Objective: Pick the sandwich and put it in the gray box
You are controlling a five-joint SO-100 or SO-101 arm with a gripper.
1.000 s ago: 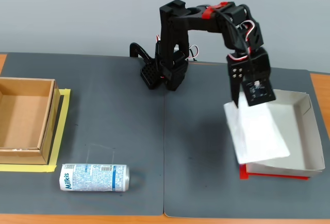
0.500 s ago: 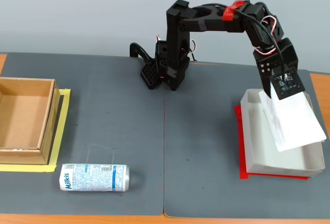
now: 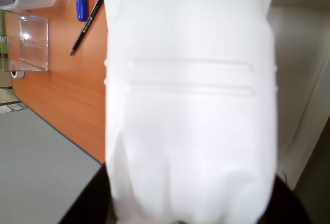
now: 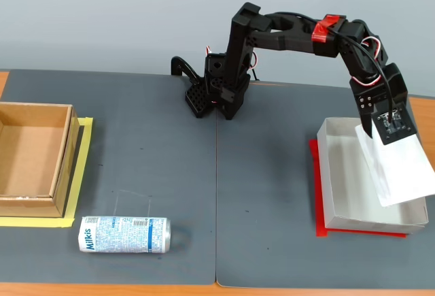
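The sandwich (image 4: pixel 397 170) is a white flat plastic package. It hangs tilted in my gripper (image 4: pixel 389 133), which is shut on its upper end, over the right part of the gray box (image 4: pixel 340 173). Its lower end reaches past the box's right wall. The gray box is a shallow pale tray on a red sheet at the right of the dark mat. In the wrist view the sandwich (image 3: pixel 191 105) fills the middle of the picture and hides the fingers.
A blue-white Milkis can (image 4: pixel 124 234) lies on its side at the front left. A brown cardboard box (image 4: pixel 30 158) stands on yellow tape at the left. The wrist view shows pens (image 3: pixel 87 23) and a clear stand (image 3: pixel 32 44) on an orange desk.
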